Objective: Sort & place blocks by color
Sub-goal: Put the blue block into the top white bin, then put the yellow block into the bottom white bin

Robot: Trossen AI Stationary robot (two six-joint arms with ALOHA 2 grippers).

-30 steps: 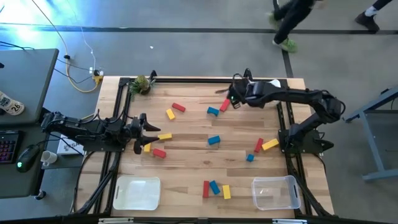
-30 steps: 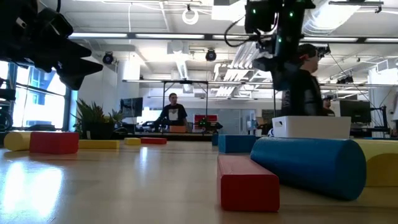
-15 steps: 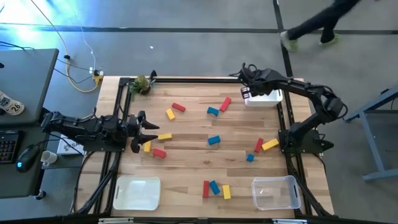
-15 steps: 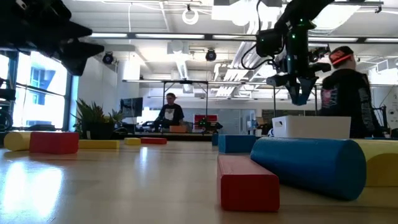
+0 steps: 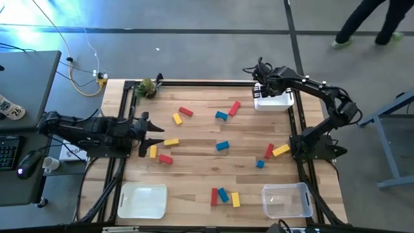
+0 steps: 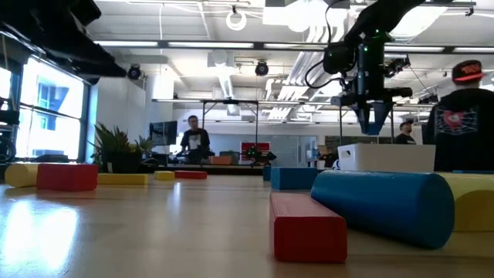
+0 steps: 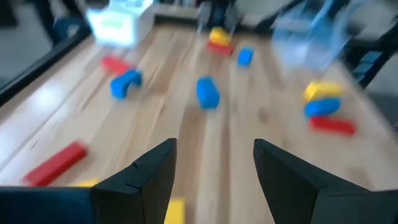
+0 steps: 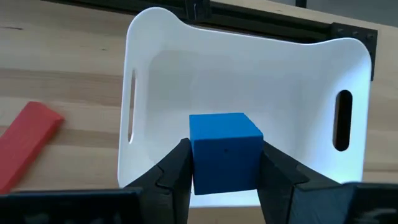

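The right end effector pinches a blue cube between its two dark fingers, holding it directly above the open white bin at the far right corner of the worktop. Held there, the cube looks ready to be let fall into the bin, which appears to have nothing in it yet; the fingers press its side faces, so its flat underside faces the bin floor. The cube is matte, sharp-edged and solid in colour. The bin is smooth, glossy white plastic with rounded corners and slot handles cut into its two end walls. Just outside it, on the pale wood-grain worktop, lies a red bar.

The left end effector hovers at the left side of the worktop with its fingers spread and nothing between them, pointed across the scattered blocks; I judge it is waiting or lining up on a pick. A yellow bar and a red block lie nearest it. Further out, loose red, yellow and blue blocks are strewn over the middle, with a mixed cluster near the front edge between a white tray and a clear bin. Most of the sorting remains to be done.
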